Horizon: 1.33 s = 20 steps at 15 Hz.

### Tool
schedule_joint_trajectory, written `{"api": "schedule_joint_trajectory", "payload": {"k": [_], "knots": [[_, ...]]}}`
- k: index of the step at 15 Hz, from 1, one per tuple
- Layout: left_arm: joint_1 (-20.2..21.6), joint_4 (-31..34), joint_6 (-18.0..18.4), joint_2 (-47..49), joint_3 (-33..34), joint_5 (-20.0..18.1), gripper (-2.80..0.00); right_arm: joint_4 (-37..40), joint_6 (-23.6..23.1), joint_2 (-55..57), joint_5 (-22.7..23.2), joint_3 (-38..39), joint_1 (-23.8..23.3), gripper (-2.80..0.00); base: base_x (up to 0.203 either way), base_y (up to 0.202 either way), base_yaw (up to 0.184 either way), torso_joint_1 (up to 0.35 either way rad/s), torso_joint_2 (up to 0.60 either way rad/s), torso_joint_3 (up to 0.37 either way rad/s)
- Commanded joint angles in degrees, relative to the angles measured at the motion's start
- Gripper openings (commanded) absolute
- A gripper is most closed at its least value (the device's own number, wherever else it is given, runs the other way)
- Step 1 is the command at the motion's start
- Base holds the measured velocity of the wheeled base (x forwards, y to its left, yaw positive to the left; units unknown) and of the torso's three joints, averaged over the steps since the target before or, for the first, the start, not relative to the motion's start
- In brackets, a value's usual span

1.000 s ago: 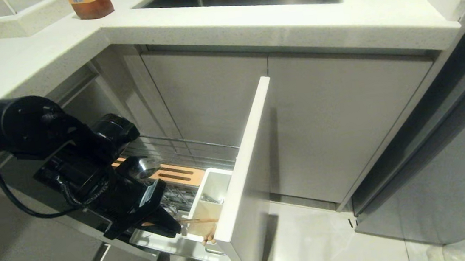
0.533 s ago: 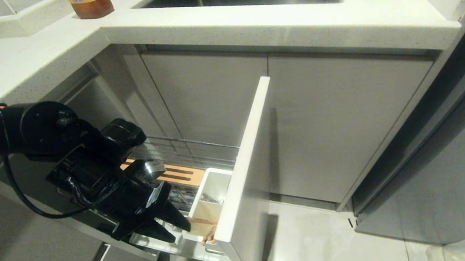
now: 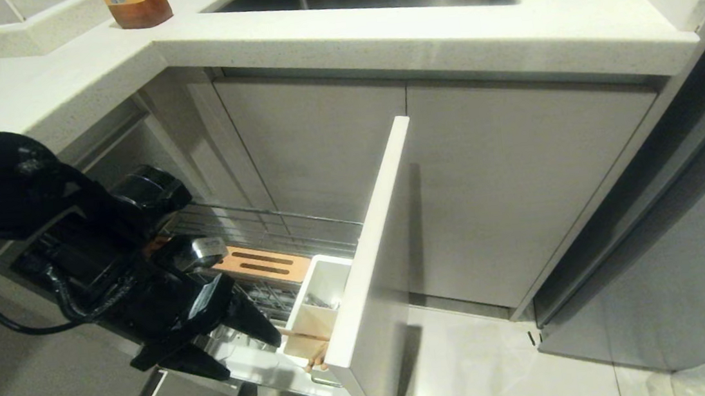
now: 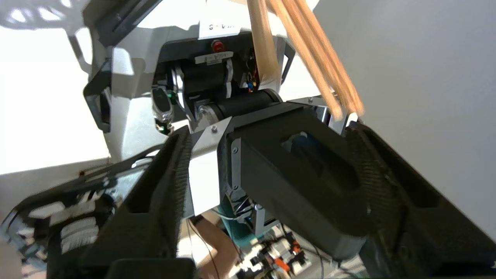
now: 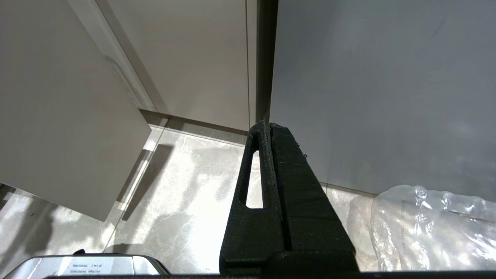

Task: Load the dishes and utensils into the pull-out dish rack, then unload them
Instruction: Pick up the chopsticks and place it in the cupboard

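Pale stone countertop ran over a kitchen corner, with the pull-out dish rack drawn out from beneath it into the aisle. At the rack's front end, just behind the flat pale-grey front panel, stood the white utensil box, and the chopsticks lay tilted across its near corner, their tips poking past the wall toward the floor; that slant reads as sticks dropped in loosely, not stood upright. Close by, the left gripper hung beside the box with its jaws spread wide and nothing between them, clear of the sticks, which in the left wrist view showed beyond the fingers as pale wooden rods. Behind the box sat the slotted wood strip and the wire basket's prongs; no plate or bowl showed there. Off to the side, the right gripper pointed nearly level toward the foot of the cabinets, its jaws pressed together on nothing, parked. An amber bottle stood on the counter, its label too cropped to read; a small tag on the robot's body in the left wrist view carried marks I could not make out
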Motion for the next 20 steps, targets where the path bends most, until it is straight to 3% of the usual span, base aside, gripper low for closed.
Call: {"api": "schedule_joint_trajectory", "payload": {"k": [1,4,8,11,14,18,20], "knots": [[-0.1,1.7,0.0,-7.4,-0.1,0.3,-2.8,0.0,0.0,0.0,0.0,0.0,0.0,-2.8,0.0,0.0,0.0,0.0,0.0,0.0],[-0.2,2.7,0.2,-17.6,-0.8,0.9,-2.8,0.0,0.0,0.0,0.0,0.0,0.0,-2.8,0.0,0.0,0.0,0.0,0.0,0.0],[0.1,4.1,0.1,-29.2,-8.4,1.6,-2.8,0.0,0.0,0.0,0.0,0.0,0.0,-2.8,0.0,0.0,0.0,0.0,0.0,0.0],[5.0,5.7,0.2,-33.4,-18.2,8.3,-2.8,0.0,0.0,0.0,0.0,0.0,0.0,-2.8,0.0,0.0,0.0,0.0,0.0,0.0],[15.4,5.8,2.4,-35.0,-26.0,18.1,-2.8,0.0,0.0,0.0,0.0,0.0,0.0,-2.8,0.0,0.0,0.0,0.0,0.0,0.0],[35.1,4.7,4.2,-34.4,-30.2,28.2,-2.8,0.0,0.0,0.0,0.0,0.0,0.0,-2.8,0.0,0.0,0.0,0.0,0.0,0.0],[43.6,3.2,4.5,-32.2,-30.7,30.4,-2.8,0.0,0.0,0.0,0.0,0.0,0.0,-2.8,0.0,0.0,0.0,0.0,0.0,0.0]]}}
